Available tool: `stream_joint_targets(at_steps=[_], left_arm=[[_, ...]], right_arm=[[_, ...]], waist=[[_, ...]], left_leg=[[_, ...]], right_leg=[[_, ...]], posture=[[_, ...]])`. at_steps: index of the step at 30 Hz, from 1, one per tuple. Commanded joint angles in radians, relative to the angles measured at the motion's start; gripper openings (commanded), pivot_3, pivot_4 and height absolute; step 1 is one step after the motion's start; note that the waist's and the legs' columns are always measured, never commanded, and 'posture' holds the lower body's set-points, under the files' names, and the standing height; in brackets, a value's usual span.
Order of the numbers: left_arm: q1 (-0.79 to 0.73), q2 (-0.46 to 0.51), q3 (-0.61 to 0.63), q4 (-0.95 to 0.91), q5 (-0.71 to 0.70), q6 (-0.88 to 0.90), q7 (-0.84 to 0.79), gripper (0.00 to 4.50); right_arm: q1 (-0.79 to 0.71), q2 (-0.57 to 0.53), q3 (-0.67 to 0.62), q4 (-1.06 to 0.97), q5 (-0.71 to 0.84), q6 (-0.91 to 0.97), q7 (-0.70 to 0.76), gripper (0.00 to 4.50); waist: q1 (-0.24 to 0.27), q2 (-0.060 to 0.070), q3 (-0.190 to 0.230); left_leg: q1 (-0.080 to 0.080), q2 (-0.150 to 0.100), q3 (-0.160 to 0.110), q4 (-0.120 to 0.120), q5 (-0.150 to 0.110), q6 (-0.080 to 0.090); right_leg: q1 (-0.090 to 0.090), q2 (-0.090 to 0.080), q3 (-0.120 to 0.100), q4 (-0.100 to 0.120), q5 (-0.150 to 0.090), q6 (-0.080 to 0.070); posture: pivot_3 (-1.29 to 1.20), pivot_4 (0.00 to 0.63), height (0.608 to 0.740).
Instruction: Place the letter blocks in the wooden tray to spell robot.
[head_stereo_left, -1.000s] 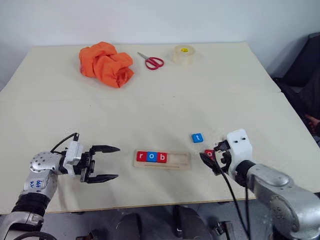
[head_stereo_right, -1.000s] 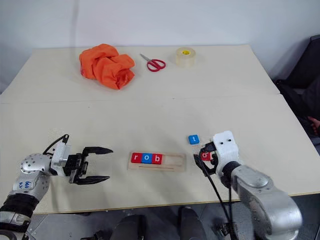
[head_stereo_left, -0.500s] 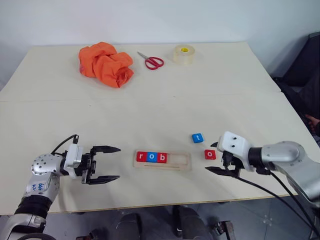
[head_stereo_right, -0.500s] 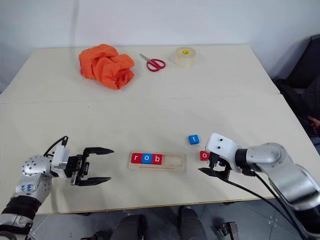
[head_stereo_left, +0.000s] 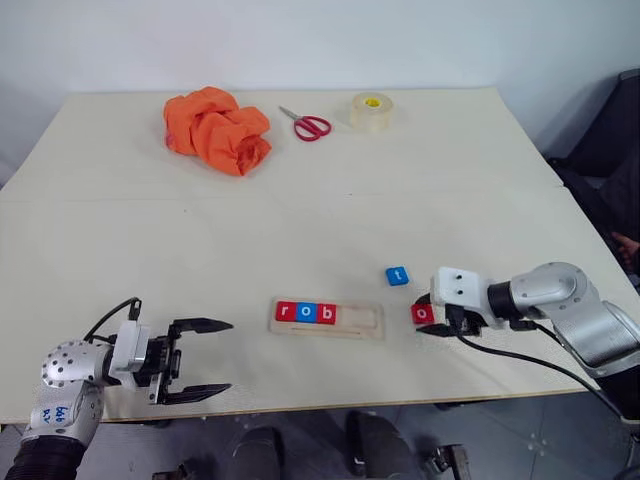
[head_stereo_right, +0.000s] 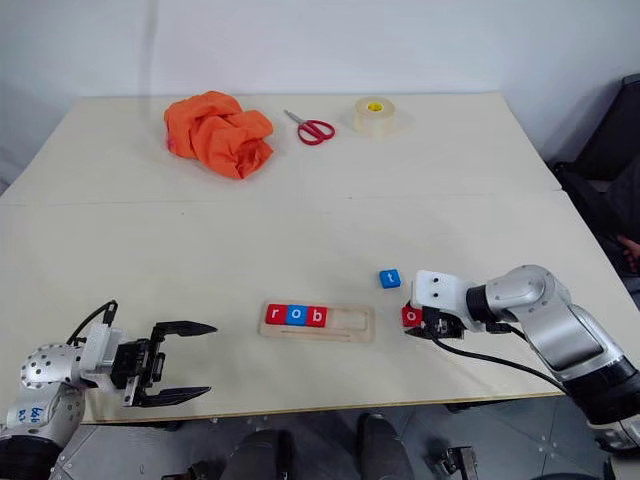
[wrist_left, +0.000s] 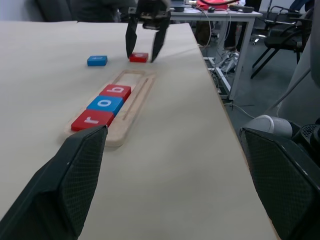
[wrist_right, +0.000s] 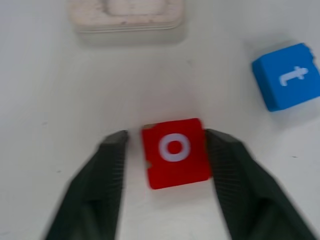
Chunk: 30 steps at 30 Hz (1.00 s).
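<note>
The pale wooden tray (head_stereo_left: 326, 318), lower centre, holds flat square blocks r (head_stereo_left: 286, 311), o (head_stereo_left: 306, 312), b (head_stereo_left: 325, 314). The right gripper (wrist_right: 167, 150) has its jaws half-closed, straddling the red o block (wrist_right: 175, 151) without gripping it. The left gripper (head_stereo_left: 202, 360) has its jaws wide and empty.

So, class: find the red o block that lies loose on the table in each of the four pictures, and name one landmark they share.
Left eye view: red o block, right of the wooden tray.
Right eye view, at the right gripper.
Left wrist view, beyond the tray's far end.
Right wrist view, between the fingers.
Shared landmark: the blue t block beside it.
</note>
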Motion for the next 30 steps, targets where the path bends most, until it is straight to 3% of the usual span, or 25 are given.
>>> stream_joint_targets(at_steps=[1, 7, 13, 30], left_arm=[[0.004, -0.017, 0.028, -0.033, 0.016, 0.005, -0.020, 4.50], [-0.044, -0.048, 0.029, 0.002, 0.042, 0.009, -0.031, 4.50], [-0.095, -0.074, 0.023, 0.048, 0.067, 0.006, -0.045, 4.50], [-0.110, -0.079, 0.037, 0.055, 0.078, 0.007, -0.051, 4.50]], right_arm=[[-0.012, 0.009, -0.016, 0.007, -0.026, 0.001, -0.011, 1.46], [-0.041, 0.015, -0.084, -0.129, 0.051, 0.167, -0.018, 1.46], [-0.117, 0.088, -0.085, -0.255, 0.133, 0.394, -0.077, 1.46], [-0.285, 0.266, 0.218, -0.283, 0.046, 0.563, -0.183, 1.46]], waist=[[0.000, 0.000, 0.000], [0.001, 0.000, 0.000], [-0.001, 0.000, 0.000], [-0.001, 0.000, 0.000]], left_leg=[[0.000, 0.000, 0.000, 0.000, 0.000, 0.000], [0.000, 0.000, 0.000, 0.002, 0.000, 0.000], [0.000, 0.002, 0.000, 0.002, 0.000, 0.000], [-0.003, 0.002, 0.000, 0.002, -0.001, 0.000]], right_leg=[[0.000, 0.000, 0.000, 0.000, 0.000, 0.000], [0.000, 0.000, 0.000, 0.003, 0.002, 0.002], [-0.001, 0.001, 0.000, 0.004, 0.002, 0.003], [-0.005, 0.001, 0.000, 0.005, 0.002, 0.003]], posture=[[0.00, 0.150, 0.740], [0.00, 0.150, 0.740], [0.00, 0.150, 0.740], [0.00, 0.150, 0.740]])
